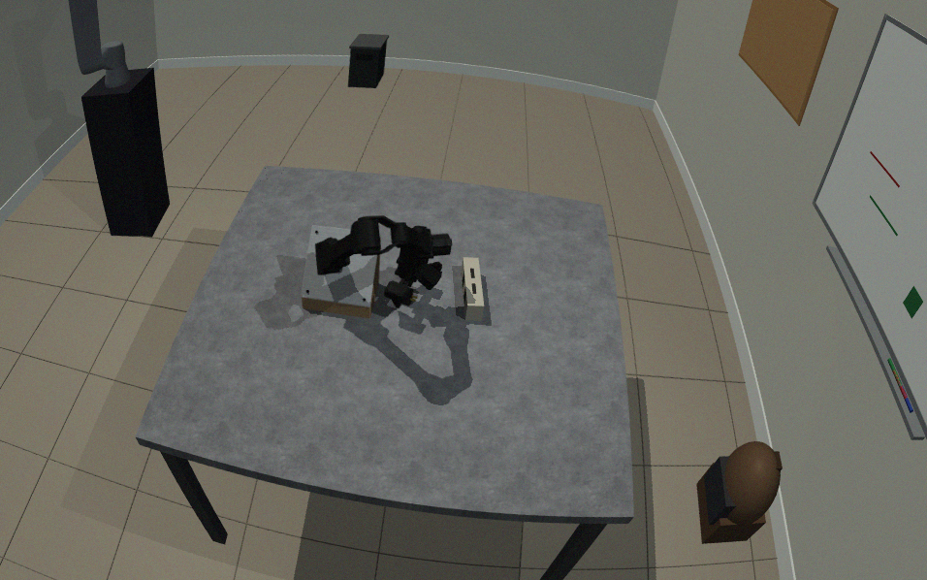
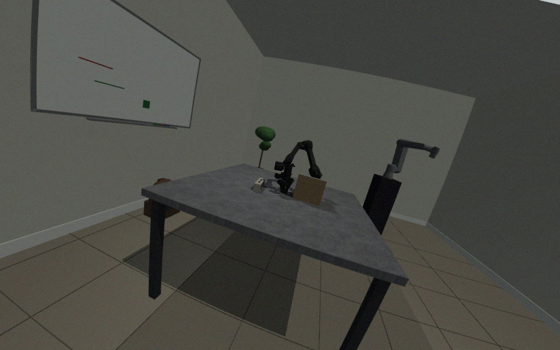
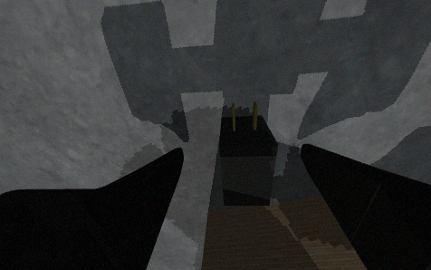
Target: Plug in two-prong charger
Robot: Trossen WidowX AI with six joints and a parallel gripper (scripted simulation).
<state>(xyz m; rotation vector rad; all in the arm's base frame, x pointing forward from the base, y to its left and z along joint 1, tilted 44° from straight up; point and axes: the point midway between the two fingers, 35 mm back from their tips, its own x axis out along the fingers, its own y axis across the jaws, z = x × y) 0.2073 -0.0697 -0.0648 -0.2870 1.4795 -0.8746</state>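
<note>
Grey mottled tabletop (image 1: 532, 382) (image 2: 231, 202) (image 3: 50, 91); cream power strip (image 1: 474, 298) (image 2: 258, 185); black charger (image 3: 247, 178).

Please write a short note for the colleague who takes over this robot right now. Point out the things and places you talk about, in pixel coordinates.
Tool (image 3: 240, 150): open, holding nothing. It is above the charger, whose body shows between the two fingers in the wrist view.
Charger (image 1: 408, 299) (image 3: 248, 178): on the table (image 1: 532, 410) (image 2: 231, 206), beside the box-like base (image 1: 337, 307) (image 2: 309, 189). Its two prongs (image 3: 244, 117) are bare.
Power strip (image 1: 473, 290) (image 2: 259, 184): on the table, apart from the charger.
Done: the tool is brought to the charger; no grip, nothing plugged in.
Left: grip the charger, lift it, line it up with the right outlet, push both prongs in straight.
</note>
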